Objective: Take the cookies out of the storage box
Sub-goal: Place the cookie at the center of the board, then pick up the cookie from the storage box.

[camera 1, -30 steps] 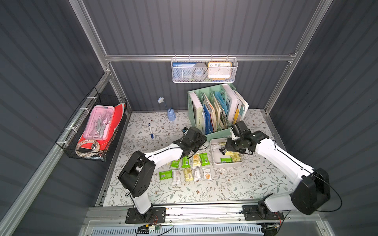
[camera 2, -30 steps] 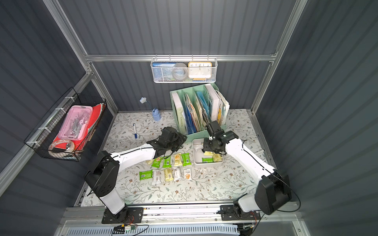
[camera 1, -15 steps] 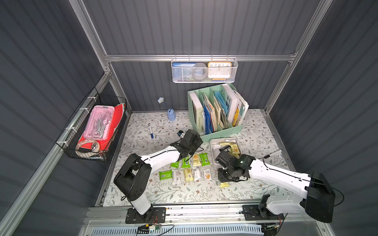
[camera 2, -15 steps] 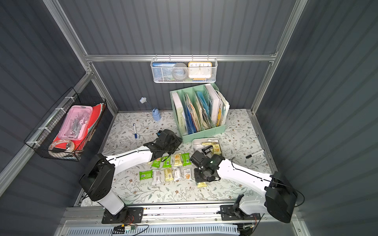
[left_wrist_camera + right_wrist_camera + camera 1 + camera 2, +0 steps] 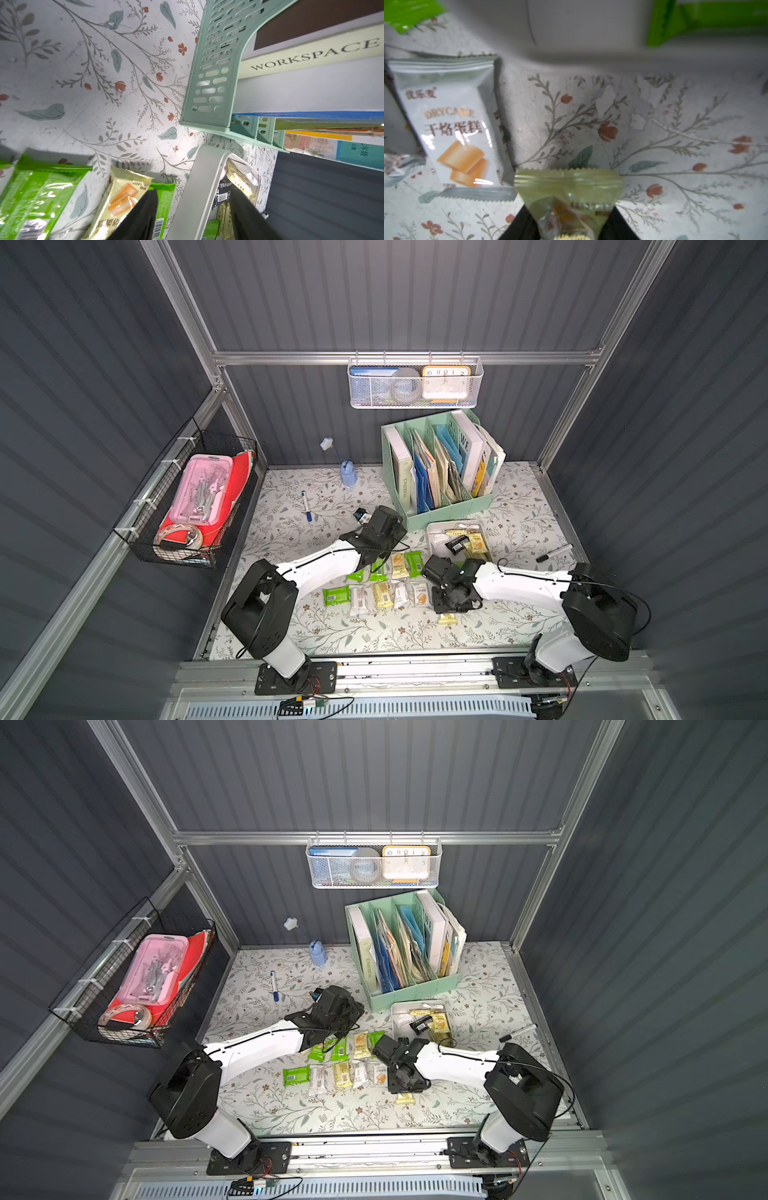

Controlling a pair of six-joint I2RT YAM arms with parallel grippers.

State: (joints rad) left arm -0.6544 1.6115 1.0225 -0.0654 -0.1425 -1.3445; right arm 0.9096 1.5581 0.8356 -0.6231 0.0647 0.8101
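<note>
I see left pincer (image 5: 193, 193) part open in the air, short of shallow grey plastic storage box (image 5: 207, 158); right pincer (image 5: 570, 209) flanks pale-yellow cookie packet (image 5: 568, 185), grip unclear.

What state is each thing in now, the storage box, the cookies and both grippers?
storage box: upright, several cookie packets inside.
laid-out cookies: flat in two rows on the table.
left gripper: part open, in the air short of the box.
right gripper: around a pale yellow packet, grip unclear.

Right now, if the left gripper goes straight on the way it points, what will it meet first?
Probably the rim of the box: the left gripper has its open jaws still short of it, but lined up with it in the wrist view. Depth is unclear.
</note>
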